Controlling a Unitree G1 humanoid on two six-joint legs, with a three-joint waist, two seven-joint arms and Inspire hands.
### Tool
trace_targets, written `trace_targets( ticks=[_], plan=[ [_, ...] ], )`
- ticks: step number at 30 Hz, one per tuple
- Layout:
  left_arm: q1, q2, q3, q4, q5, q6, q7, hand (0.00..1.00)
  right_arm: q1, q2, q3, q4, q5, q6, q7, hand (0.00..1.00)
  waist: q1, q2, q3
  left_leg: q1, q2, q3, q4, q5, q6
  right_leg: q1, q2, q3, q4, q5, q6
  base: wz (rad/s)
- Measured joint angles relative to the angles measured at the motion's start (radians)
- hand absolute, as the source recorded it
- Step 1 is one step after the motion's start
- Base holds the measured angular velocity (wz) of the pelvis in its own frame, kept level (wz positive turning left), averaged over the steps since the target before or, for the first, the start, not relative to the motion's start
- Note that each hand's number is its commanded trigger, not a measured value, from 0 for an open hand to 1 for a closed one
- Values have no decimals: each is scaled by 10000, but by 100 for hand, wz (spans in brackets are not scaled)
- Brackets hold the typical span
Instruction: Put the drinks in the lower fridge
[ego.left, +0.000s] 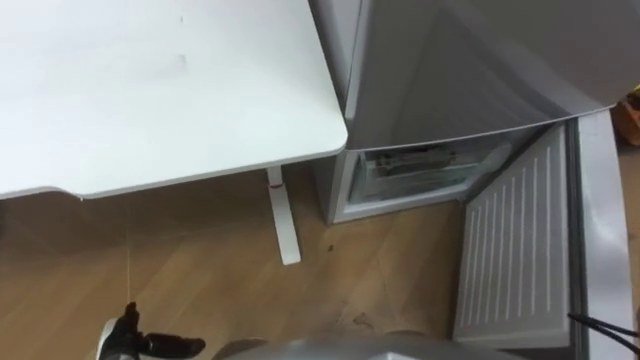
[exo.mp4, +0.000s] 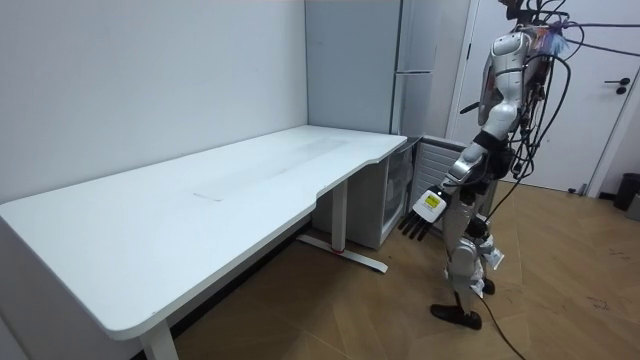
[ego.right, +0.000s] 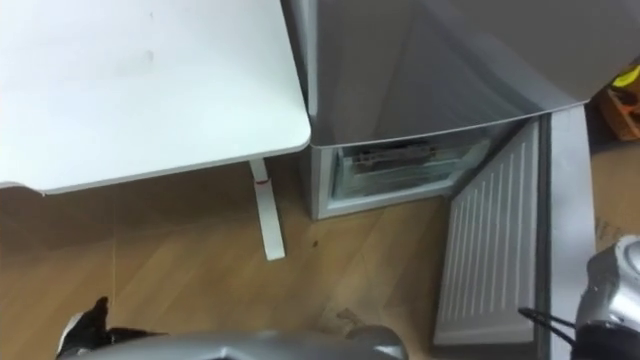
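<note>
The lower fridge (ego.left: 420, 172) has its door (ego.left: 515, 250) swung wide. I can't tell whether the dim shapes inside are drinks, and the desk (ego.left: 150, 100) is bare, so progress is unclear. The room view adds my left robot hand (exo.mp4: 426, 210), hanging released and empty.
</note>
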Motion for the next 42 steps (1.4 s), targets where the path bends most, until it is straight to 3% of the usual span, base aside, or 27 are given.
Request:
trace_targets(
  ticks=[3,5,13,20,22,27,35,42],
  plan=[
    [21,33,227,-35,-11,67,-55,0,-187,-190,6,285,328,249,14,0,0,0,-25,11,8,153,-73,-5,0,-181,-11,38,140,15,16,-16],
    [103,29,240,-168,19,197,-91,0,-284,-274,4,285,432,367,118,0,-25,34,-132,46,29,246,-185,90,-54,-317,17,34,159,32,-11,-15],
    [227,-78,252,-246,230,489,-27,0,-370,-469,-30,373,411,842,434,0,-103,-147,-122,351,46,262,-423,152,-123,7,83,-20,-218,47,-36,-1],
    [372,-79,252,-283,234,673,96,0,-332,-480,-133,361,389,879,469,0,-373,-272,-122,489,49,217,-510,146,-129,101,94,-8,-220,47,-36,0],
    [488,-67,409,-296,231,649,86,0,-179,-520,-139,302,344,879,555,0,-323,-285,-118,567,82,277,-508,126,-156,65,160,198,-192,61,-59,-23],
    [798,-14,693,-280,245,636,48,0,-119,-634,-135,252,-8,879,537,0,-234,-176,-117,680,274,524,-513,26,-279,-162,435,695,-151,153,-201,-38],
    [727,27,695,-314,332,675,-205,0,-289,-1355,-128,334,-74,873,554,0,-330,203,-97,662,403,543,-558,19,-336,-403,692,1131,-154,252,-318,-18],
    [352,145,590,-393,333,745,-503,0,-416,-1393,18,2349,459,1281,1371,0,-204,128,-97,679,382,396,-575,28,-344,-313,691,1112,-290,252,-312,1]
  ],
)
